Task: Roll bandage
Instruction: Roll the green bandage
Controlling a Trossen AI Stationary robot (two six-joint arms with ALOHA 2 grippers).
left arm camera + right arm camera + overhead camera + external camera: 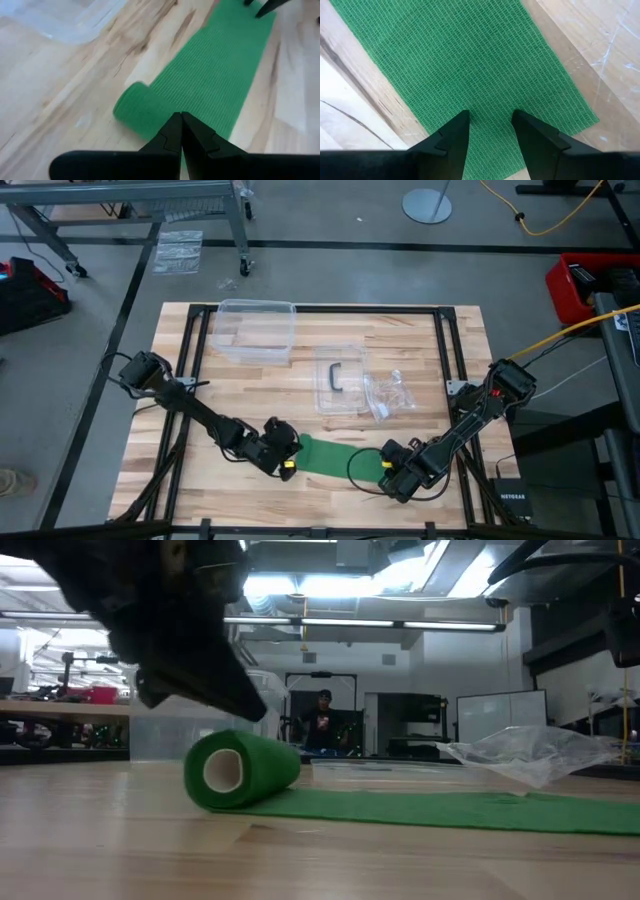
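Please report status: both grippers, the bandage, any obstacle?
Left gripper shut, at bandage roll. Right gripper open, over flat end. Plastic bag nearby, not blocking.

Light wooden plank table [180, 450] with dark frame rails, bearing a green bandage [335, 457] partly rolled at one end and flat along the near edge, a clear plastic container [255, 330], a clear lid [338, 380] and a crumpled plastic bag [392, 393].
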